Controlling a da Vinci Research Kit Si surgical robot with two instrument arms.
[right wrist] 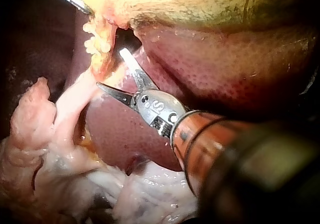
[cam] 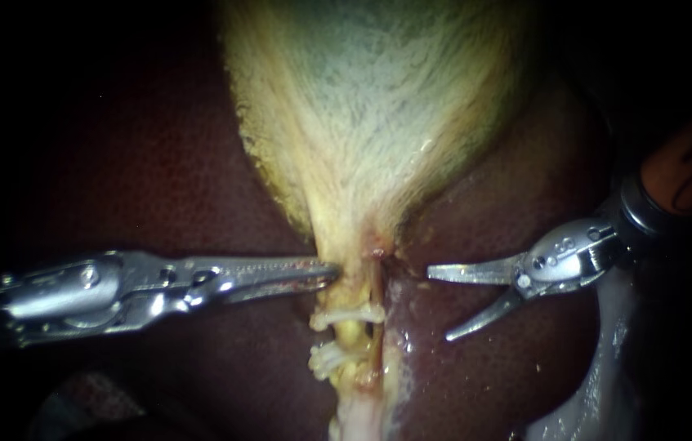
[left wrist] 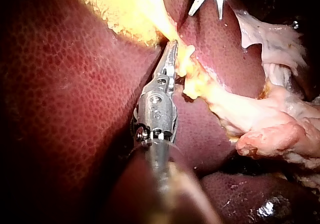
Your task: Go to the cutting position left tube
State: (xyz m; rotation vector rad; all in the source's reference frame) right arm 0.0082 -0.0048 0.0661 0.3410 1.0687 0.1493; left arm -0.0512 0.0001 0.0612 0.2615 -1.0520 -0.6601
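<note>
The pale gallbladder (cam: pixel 362 106) narrows downward to a neck. Below the neck run two thin tubes: the left tube (cam: pixel 350 333), yellowish, carries two white clips (cam: pixel 346 315), and a reddish tube (cam: pixel 375 298) lies beside it on the right. My left instrument (cam: pixel 331 270) comes in level from the left, with its jaws shut on the neck tissue just above the upper clip; the left wrist view shows its jaws (left wrist: pixel 173 46) closed against the yellow tissue. To the right of the tubes, apart from them, is my right instrument (cam: pixel 440 304), its two thin blades open. In its own wrist view they (right wrist: pixel 109 68) gape beside the tubes.
Dark red liver (cam: pixel 158 163) lies on both sides of the gallbladder and under both instruments. Whitish loose tissue (cam: pixel 607 367) lies at the lower right, below the right shaft. In the left wrist view the open blades of my right instrument (left wrist: pixel 206 11) show beyond the neck.
</note>
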